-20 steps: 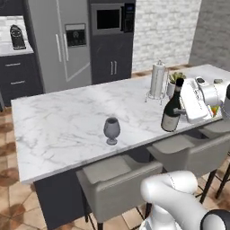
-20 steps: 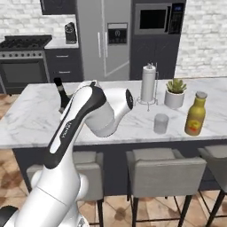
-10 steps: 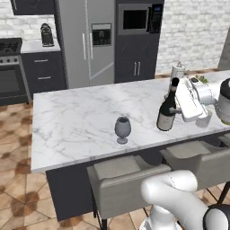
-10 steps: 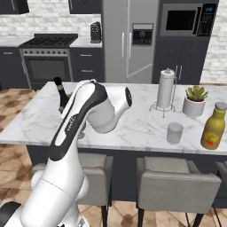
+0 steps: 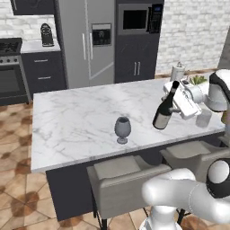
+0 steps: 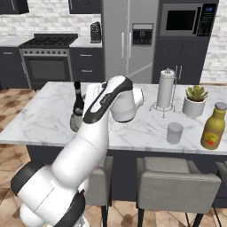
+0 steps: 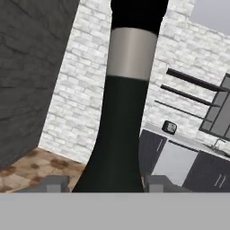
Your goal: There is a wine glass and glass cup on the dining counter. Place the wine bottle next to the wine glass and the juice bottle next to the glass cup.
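Above the dining counter (image 5: 76, 121), my gripper (image 5: 176, 99) pinches the wine bottle (image 5: 164, 111) by its body, below the neck, and holds it tilted, its base just over the marble, to the right of the wine glass (image 5: 122, 129) standing near the counter's front edge. Farther right along the same counter, the glass cup (image 6: 174, 133) stands beside the juice bottle (image 6: 213, 126), with a potted plant (image 6: 195, 100) and a paper towel holder (image 6: 166, 89) behind them.
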Motion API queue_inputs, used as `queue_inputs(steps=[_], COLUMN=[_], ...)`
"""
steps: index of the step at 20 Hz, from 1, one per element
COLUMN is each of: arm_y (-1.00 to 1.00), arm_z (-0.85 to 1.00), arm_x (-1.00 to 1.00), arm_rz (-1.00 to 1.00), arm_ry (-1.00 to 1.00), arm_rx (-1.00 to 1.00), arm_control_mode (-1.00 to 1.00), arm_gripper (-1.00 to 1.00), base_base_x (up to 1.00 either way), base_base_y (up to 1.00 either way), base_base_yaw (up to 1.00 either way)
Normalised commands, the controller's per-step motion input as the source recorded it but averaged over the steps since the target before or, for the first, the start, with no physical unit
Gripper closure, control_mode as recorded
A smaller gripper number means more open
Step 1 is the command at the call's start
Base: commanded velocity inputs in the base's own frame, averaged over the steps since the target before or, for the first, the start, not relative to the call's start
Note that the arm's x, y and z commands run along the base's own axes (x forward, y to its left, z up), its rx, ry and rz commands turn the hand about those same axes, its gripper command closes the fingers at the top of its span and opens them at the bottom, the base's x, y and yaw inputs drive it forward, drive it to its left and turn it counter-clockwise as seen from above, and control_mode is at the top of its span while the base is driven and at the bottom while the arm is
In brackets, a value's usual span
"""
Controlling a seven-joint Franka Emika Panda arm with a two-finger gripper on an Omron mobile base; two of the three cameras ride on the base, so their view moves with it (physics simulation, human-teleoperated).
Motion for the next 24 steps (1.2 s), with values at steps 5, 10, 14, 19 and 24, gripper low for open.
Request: queue_inputs(steps=[5,10,14,19,24], arm_y=[-0.05,-0.06,-0.12,0.0,0.0], arm_z=[-0.84,-0.53,-0.38,-0.52,-0.48], arm_x=[0.82,0.61,0.35,0.44,0.27], arm_rz=[0.26,0.21,0.15,0.09,0.06], arm_ry=[0.02,0.02,0.0,0.0,0.0], arm_rx=[0.0,0.0,0.0,0.0,0.0], arm_control_mode=[-1.0,-1.0,-1.0,-1.0,-1.0], arm_gripper=[1.0,1.0,1.0,1.0,1.0], base_base_x=[0.0,0.0,0.0,0.0,0.0], base_base_y=[0.0,0.0,0.0,0.0,0.0], base_base_yaw=[0.0,0.0,0.0,0.0,0.0])
